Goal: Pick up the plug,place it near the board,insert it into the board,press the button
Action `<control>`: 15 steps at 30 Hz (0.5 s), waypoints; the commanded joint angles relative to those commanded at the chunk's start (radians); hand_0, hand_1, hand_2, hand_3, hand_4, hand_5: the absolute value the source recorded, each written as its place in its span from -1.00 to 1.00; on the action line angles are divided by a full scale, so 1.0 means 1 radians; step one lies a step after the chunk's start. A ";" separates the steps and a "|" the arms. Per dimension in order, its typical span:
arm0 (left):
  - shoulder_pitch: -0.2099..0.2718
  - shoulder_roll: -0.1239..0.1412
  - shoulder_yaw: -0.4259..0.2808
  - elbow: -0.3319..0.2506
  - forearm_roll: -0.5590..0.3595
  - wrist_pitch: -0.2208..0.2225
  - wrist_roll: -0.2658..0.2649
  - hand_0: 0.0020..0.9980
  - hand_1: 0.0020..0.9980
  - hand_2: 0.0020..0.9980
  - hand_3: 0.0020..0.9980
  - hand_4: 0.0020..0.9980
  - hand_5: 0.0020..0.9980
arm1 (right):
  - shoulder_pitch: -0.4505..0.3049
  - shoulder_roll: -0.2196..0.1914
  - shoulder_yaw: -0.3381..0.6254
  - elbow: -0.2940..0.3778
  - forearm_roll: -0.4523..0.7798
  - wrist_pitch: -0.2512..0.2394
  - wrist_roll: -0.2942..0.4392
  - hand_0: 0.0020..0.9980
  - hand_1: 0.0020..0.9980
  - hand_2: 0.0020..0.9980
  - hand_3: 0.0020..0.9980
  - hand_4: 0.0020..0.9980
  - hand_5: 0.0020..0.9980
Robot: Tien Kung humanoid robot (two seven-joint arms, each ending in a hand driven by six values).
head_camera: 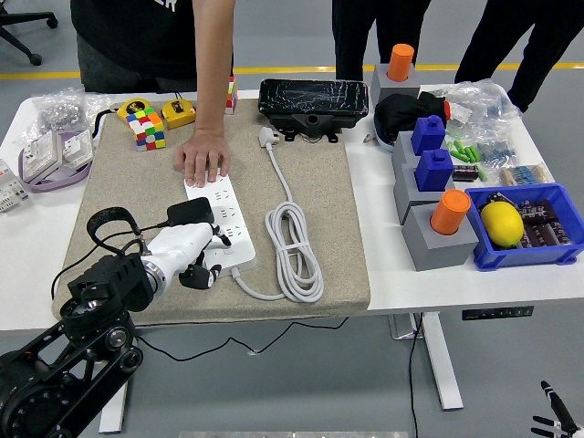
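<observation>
Black plug (pixel 190 213) sitting on white power board (pixel 222 224), near-left on beige mat (pixel 319 182); whether seated in socket, cannot tell. Left robot hand (pixel 190 251) down low just near of plug, fingers (pixel 203 276) curling loosely, holding nothing. Plug looking light, rigid, smooth-sided: gripping opposite flat sides advisable. Person's hand (pixel 203 157) pressing down board's far end, steadying it. Right robot hand barely showing, bottom-right corner.

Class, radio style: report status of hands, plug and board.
Left hand at the power strip, beside the black plug; grasp unclear. Right hand barely visible, bottom right. Person's hand presses strip's far end.
</observation>
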 joint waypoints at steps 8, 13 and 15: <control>0.000 0.002 0.004 0.004 0.001 0.000 -0.003 -0.65 -1.00 -0.77 0.47 0.12 -1.00 | -0.001 -0.001 0.001 0.000 -0.001 -0.001 -0.001 0.58 0.43 0.37 0.34 1.00 1.00; 0.003 -0.001 0.006 0.009 0.003 -0.002 -0.004 -0.65 -1.00 -0.77 0.47 0.11 -1.00 | -0.003 -0.001 -0.001 0.000 0.004 -0.001 0.000 0.58 0.43 0.37 0.34 1.00 1.00; 0.002 -0.001 0.008 0.010 0.002 -0.001 -0.005 -0.65 -1.00 -0.77 0.47 0.11 -1.00 | -0.003 -0.001 0.001 0.000 0.005 -0.001 0.000 0.58 0.43 0.37 0.34 1.00 1.00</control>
